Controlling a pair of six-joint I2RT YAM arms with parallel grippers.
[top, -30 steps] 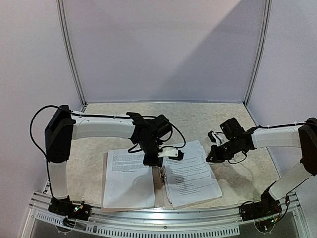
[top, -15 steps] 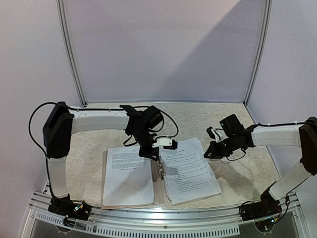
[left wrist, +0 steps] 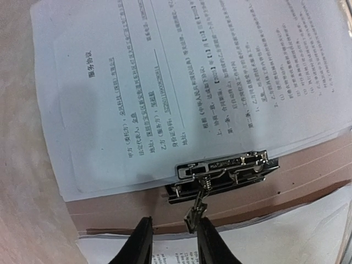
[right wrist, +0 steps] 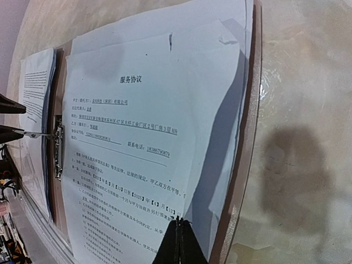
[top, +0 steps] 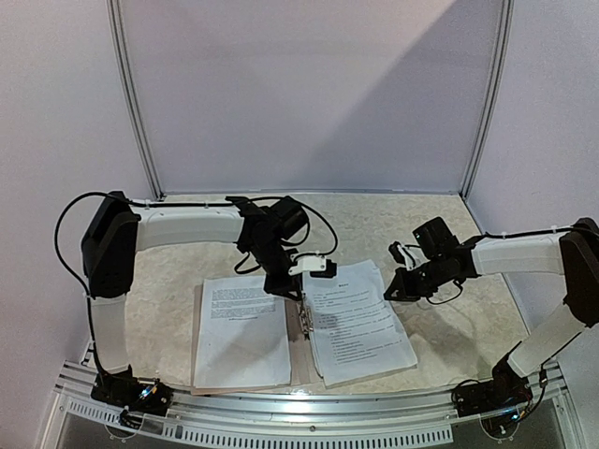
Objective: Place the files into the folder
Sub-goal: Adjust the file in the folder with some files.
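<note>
The tan folder (top: 299, 354) lies open near the table's front edge. The files (top: 241, 332) cover its left leaf, and more files (top: 360, 323) lie on its right leaf. My left gripper (left wrist: 175, 231) stands open over the far end of the spine. The raised lever (left wrist: 196, 212) of the metal clip (left wrist: 225, 169) is between its fingers and touches one of them. My right gripper (right wrist: 179, 223) is shut at the right edge of the right-hand files (right wrist: 143, 137). The top sheet's edge rises off the stack up to its tips.
The beige marbled tabletop (top: 412, 224) stretches behind and to the right of the folder. White walls with metal posts close in the back and sides. The arm bases and a slotted metal rail (top: 299, 426) line the near edge.
My left gripper has moved away from me along the spine and its jaws have opened around the clip's lever. My right gripper has hardly moved.
</note>
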